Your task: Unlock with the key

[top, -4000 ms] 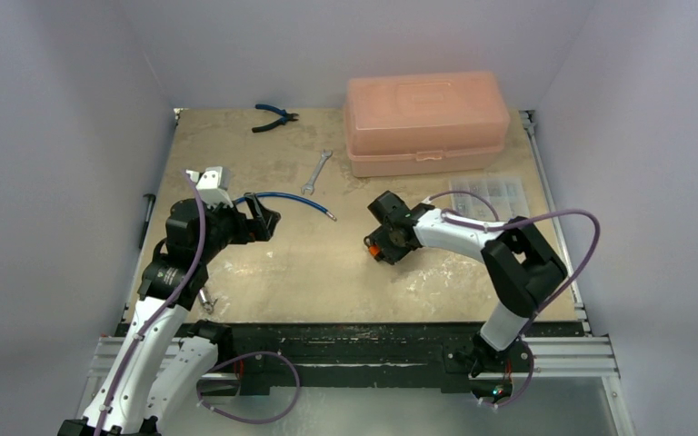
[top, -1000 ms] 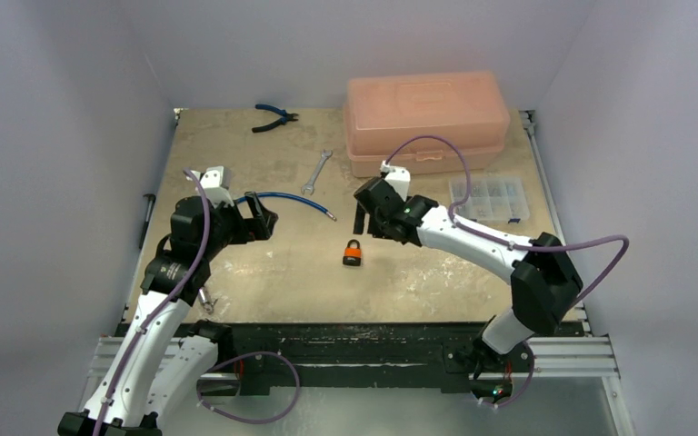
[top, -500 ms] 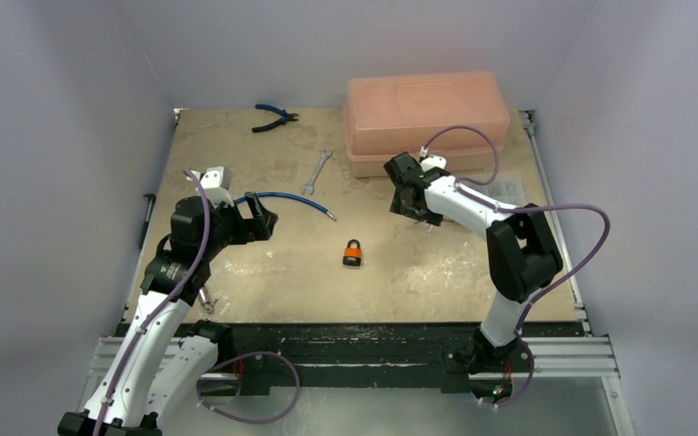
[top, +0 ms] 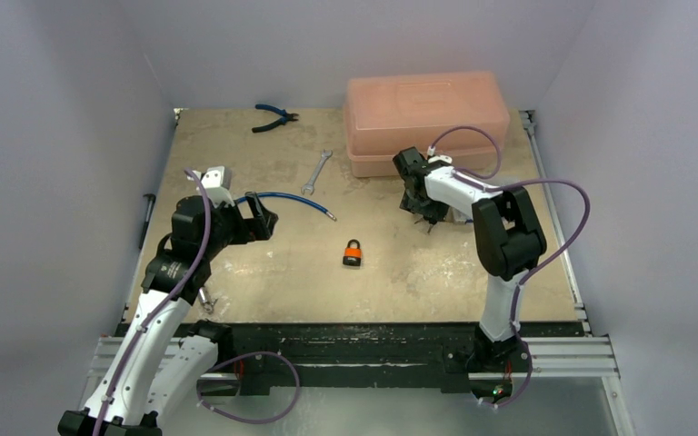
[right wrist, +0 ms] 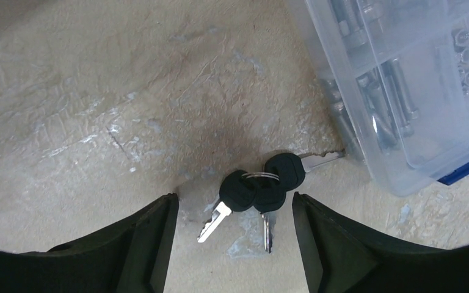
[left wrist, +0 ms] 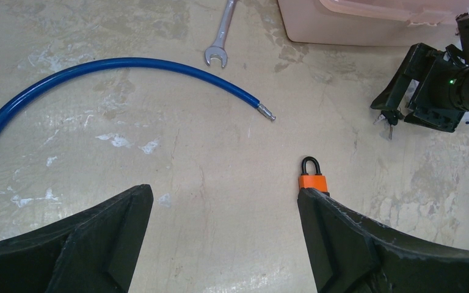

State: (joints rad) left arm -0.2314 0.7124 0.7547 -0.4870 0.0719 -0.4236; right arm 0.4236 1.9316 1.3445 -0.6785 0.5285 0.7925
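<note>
Keys (right wrist: 256, 190) on a ring lie flat on the surface (top: 264, 263), just beside a clear parts box (right wrist: 403, 91), between the spread, empty fingers of the right tool (right wrist: 232, 201). The orange padlock (top: 353, 252) sits mid-surface, apart from them. The left tool (left wrist: 223, 195) is likewise released, holding nothing.

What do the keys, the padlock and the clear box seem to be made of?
Keys: shiny silver blades, likely metal; matte black heads, probably plastic. Padlock: orange body, plastic cover or paint, I cannot tell; dark shackle. Clear box: transparent plastic, since metal hardware shows through it, with a blue latch.
</note>
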